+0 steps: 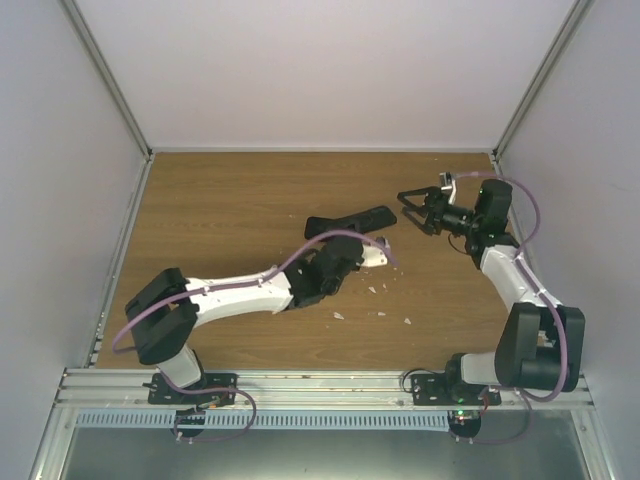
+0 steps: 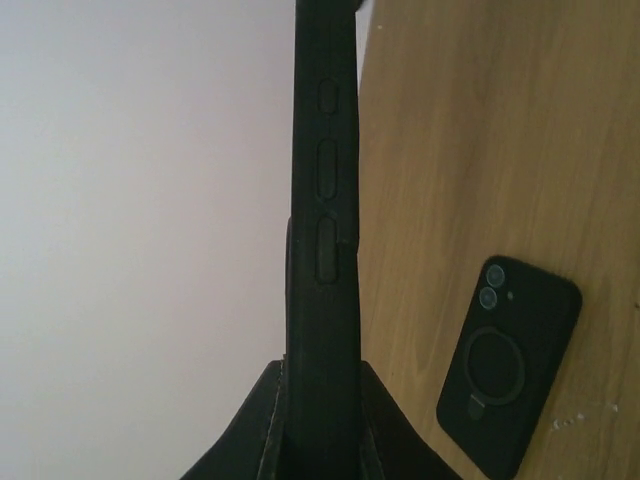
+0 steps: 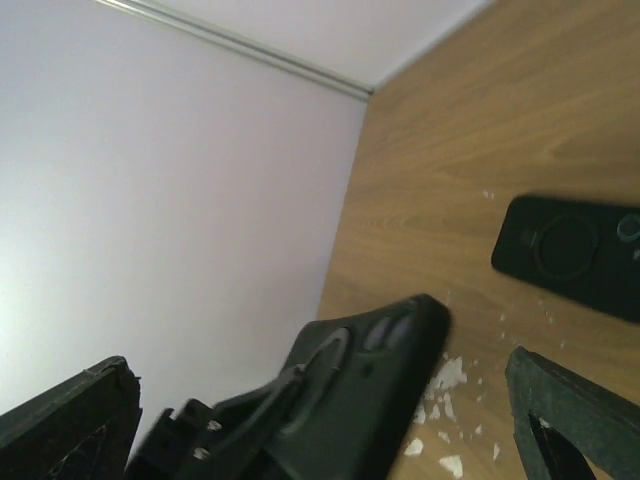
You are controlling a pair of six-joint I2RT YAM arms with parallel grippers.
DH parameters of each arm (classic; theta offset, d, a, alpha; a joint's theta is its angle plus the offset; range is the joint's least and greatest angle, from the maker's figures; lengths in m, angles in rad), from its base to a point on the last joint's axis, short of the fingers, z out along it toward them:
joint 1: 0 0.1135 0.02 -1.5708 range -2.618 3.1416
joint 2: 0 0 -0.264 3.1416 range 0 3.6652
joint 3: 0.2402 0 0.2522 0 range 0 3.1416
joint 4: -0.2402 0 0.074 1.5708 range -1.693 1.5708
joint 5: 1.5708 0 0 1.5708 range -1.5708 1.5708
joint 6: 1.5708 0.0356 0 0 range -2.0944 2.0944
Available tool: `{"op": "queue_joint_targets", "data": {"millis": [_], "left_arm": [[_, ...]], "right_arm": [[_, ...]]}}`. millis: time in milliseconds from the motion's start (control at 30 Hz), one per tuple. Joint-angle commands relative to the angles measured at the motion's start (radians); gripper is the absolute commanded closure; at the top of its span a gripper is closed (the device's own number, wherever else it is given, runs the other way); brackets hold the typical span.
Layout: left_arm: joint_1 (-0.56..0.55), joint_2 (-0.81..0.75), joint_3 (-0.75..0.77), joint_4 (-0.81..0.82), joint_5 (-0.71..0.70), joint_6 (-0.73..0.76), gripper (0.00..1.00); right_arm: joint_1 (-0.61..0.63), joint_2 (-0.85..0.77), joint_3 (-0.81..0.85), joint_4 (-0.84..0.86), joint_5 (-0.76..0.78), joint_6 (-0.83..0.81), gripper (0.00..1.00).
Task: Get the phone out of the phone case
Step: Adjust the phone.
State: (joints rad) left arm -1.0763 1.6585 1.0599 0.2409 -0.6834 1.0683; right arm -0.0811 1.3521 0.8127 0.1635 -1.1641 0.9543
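Observation:
My left gripper is shut on a black phone case, seen edge-on with its raised side-button covers. In the right wrist view the same phone case is held above the table and shows its back, with a ring and camera openings. I cannot tell whether the phone sits inside it. My right gripper stands open, its fingertips facing the case without touching it. In the top view the left gripper is at mid-table and the right gripper just to its right.
A second black phone-shaped slab lies back-up on the wooden table, with two lenses and a ring; it also shows as the slab beyond the case. White crumbs are scattered near it. White walls enclose the table.

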Motion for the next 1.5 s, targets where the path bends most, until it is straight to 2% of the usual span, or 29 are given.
{"op": "queue_joint_targets", "data": {"millis": [0, 200, 400, 567, 633, 867, 1033, 1300, 1467], "left_arm": [[0.064, -0.104, 0.155, -0.224, 0.104, -0.321, 1.00], [0.128, -0.127, 0.269, -0.439, 0.213, -0.510, 1.00], [0.233, -0.151, 0.357, -0.570, 0.372, -0.681, 1.00], [0.345, -0.187, 0.401, -0.624, 0.595, -0.830, 1.00], [0.384, -0.202, 0.405, -0.624, 0.664, -0.880, 1.00], [0.540, -0.234, 0.431, -0.600, 0.976, -1.102, 1.00], [0.637, -0.244, 0.435, -0.543, 1.203, -1.259, 1.00], [0.699, -0.248, 0.380, -0.326, 1.494, -1.499, 1.00], [0.704, -0.255, 0.315, -0.146, 1.597, -1.650, 1.00]], "right_arm": [[-0.018, -0.030, 0.102, -0.102, 0.054, -0.175, 0.00], [-0.020, -0.002, 0.268, -0.250, 0.082, -0.373, 0.00], [-0.019, 0.024, 0.397, -0.320, 0.103, -0.516, 0.00], [-0.020, 0.023, 0.441, -0.329, 0.174, -0.540, 0.01], [-0.020, 0.009, 0.416, -0.280, 0.184, -0.506, 0.00], [0.008, -0.003, 0.326, -0.073, 0.108, -0.432, 0.00], [0.073, -0.004, 0.290, -0.006, 0.147, -0.324, 0.00], [0.186, 0.028, 0.294, 0.076, 0.131, -0.194, 0.00], [0.217, 0.056, 0.269, 0.220, 0.100, -0.041, 0.06]]}}
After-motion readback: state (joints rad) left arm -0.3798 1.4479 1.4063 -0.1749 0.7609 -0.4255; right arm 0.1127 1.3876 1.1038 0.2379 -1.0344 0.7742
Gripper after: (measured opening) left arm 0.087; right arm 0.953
